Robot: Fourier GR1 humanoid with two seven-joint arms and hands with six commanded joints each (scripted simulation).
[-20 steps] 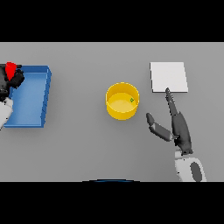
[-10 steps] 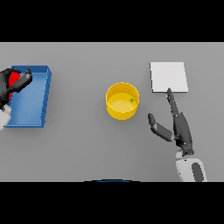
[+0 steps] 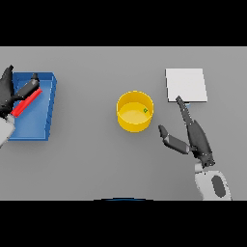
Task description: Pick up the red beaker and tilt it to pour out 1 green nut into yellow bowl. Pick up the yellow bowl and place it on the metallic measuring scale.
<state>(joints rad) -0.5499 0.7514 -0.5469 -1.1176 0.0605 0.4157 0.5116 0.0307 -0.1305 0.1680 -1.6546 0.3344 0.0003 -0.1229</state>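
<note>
The yellow bowl (image 3: 135,111) stands at the table's middle with one green nut (image 3: 145,111) inside near its right wall. The red beaker (image 3: 26,103) lies in the blue tray (image 3: 34,130) at the far left, released, with my left hand (image 3: 6,91) open beside it. My right hand (image 3: 193,136) is open, fingers straight, to the right of the bowl and a little nearer me, apart from it. Its fingertips (image 3: 179,100) reach the near edge of the pale square measuring scale (image 3: 186,85) at the back right.
The blue tray takes up the table's left edge. Bare grey table lies between the tray and the bowl and in front of the bowl.
My left hand has lowered the red beaker into the blue tray and turned it from upright to nearly flat. My right hand has barely moved.
</note>
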